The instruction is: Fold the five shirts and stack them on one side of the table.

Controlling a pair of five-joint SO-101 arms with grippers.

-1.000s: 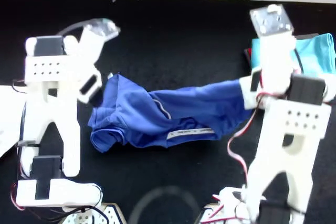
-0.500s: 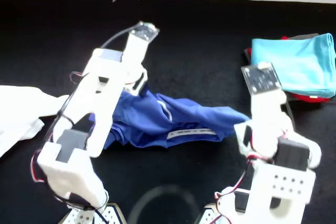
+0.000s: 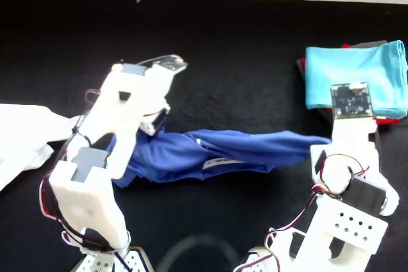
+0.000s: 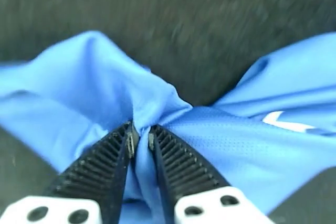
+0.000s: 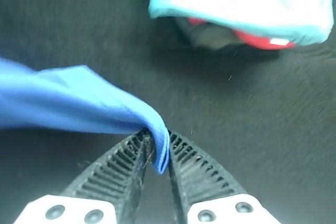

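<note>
Big black bench (image 3: 242, 36) and, strung across the middle of it, the blue shirt (image 3: 217, 150), pulled long and narrow between the 2 arms, more rope than shirt right now. The left arm (image 3: 105, 157) leans over its bunched end, and the left jaws are clamped on a gathered pinch of blue cloth (image 4: 226, 135) with folds fanning out on either side. The right arm (image 3: 347, 176) has the far tip, the right jaws closed on only a thin folded edge of the fabric (image 5: 68, 103). This reads as the spread-out before the first fold, and it wants even tension. I'd bring both ends down together so the cloth lands flat on the open bench between the arms, then regrip at true corners, because a twisted bundle will not fold square. That slim right-hand bite looks the likelier one to slip if the pull gets harder. Whether the shirt's middle touches the bench, I cannot tell. Around it, the white shirt (image 3: 25, 138) lies crumpled at the left edge, near the left arm's base and apart from the blue one. On the right, the turquoise shirt (image 3: 357, 78) sits folded on top of a red shirt (image 3: 377, 120). That stack is just beside the right jaws, so any swing outward risks nudging it.
</note>
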